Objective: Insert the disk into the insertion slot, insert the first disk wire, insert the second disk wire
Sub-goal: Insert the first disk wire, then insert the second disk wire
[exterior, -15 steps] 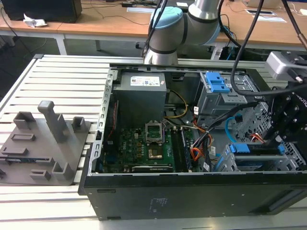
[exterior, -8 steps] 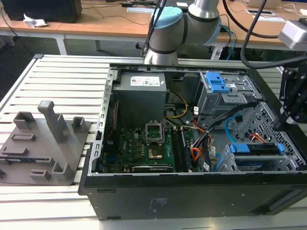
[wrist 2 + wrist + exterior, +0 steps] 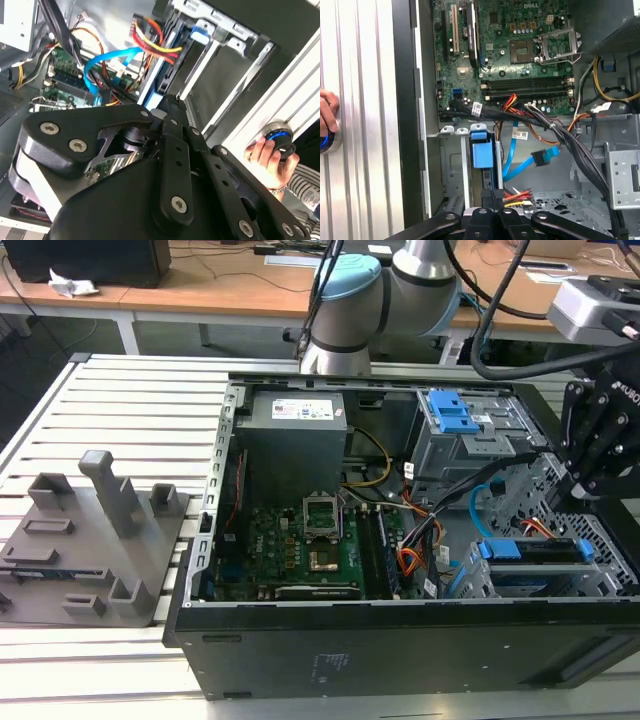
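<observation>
The open computer case (image 3: 400,660) holds a motherboard (image 3: 300,550), a grey power supply (image 3: 295,440) and a taller cage with a blue latch (image 3: 455,415). The disk (image 3: 500,550) sits in the insertion slot (image 3: 612,575) at the case's corner, on the exterior view's right. My gripper (image 3: 585,475) hangs just above that end, and it is shut. In the first wrist view, a bundle of red, yellow and black wires (image 3: 517,194) runs just beside it and a blue cable (image 3: 540,157) lies loose nearby. The case rests on a slatted metal table (image 3: 130,410) beside a grey fixture (image 3: 100,540). A person's hand (image 3: 265,155) rests on a blue-ringed knob (image 3: 280,140). Wooden desks (image 3: 200,280) stand behind.
</observation>
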Motion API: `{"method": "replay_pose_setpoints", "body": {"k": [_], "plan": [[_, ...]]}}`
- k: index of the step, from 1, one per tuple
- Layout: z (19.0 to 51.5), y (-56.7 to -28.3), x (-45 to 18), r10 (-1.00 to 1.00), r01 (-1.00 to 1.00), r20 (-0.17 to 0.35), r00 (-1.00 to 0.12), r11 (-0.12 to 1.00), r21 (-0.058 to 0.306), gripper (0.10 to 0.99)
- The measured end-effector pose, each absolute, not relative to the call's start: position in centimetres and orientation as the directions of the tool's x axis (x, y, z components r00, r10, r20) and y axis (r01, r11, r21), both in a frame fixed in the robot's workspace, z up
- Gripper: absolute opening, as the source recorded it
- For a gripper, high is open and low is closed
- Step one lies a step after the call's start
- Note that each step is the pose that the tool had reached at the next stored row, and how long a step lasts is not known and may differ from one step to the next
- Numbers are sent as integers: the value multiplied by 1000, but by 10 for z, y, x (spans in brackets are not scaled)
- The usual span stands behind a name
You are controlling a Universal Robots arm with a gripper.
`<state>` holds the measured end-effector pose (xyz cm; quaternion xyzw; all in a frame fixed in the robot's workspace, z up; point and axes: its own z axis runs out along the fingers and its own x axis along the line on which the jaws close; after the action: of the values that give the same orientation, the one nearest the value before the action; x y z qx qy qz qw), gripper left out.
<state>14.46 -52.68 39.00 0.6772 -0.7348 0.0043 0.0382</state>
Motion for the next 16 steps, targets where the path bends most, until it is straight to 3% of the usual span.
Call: {"method": "replay_pose_setpoints", "body": {"k": [16], "plan": [[390,-527,143,-995,-996,62,-80,83,45,106]]}}
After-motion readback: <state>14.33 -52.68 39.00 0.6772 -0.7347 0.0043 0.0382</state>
